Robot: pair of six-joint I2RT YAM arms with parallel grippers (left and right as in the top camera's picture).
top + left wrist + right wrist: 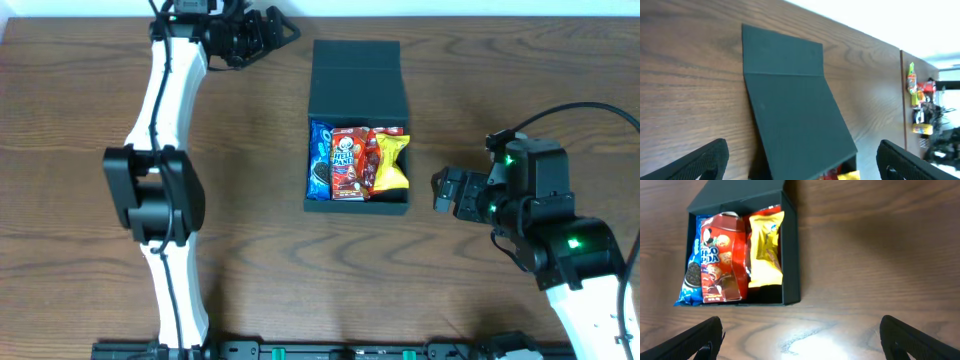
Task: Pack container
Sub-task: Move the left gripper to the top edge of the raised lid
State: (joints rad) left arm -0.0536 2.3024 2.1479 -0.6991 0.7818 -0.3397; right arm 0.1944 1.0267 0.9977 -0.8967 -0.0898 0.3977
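The dark teal-black container [357, 205] stands at the table's middle, its flap lid [357, 80] open toward the far edge. Inside lie a blue cookie packet [320, 158], a red snack packet [349, 163] and a yellow packet [392, 162]. My left gripper [268, 30] is open and empty at the far edge, left of the lid; its wrist view shows the lid [795, 115] between its fingers [800, 162]. My right gripper [447, 190] is open and empty, right of the container, apart from it. Its wrist view shows the container wall [790, 255] and packets beyond its fingers [800, 340].
Bare wooden table surrounds the container. The table's far edge runs just behind the lid and the left gripper. In the left wrist view, colourful items [917, 100] sit off the table in the background.
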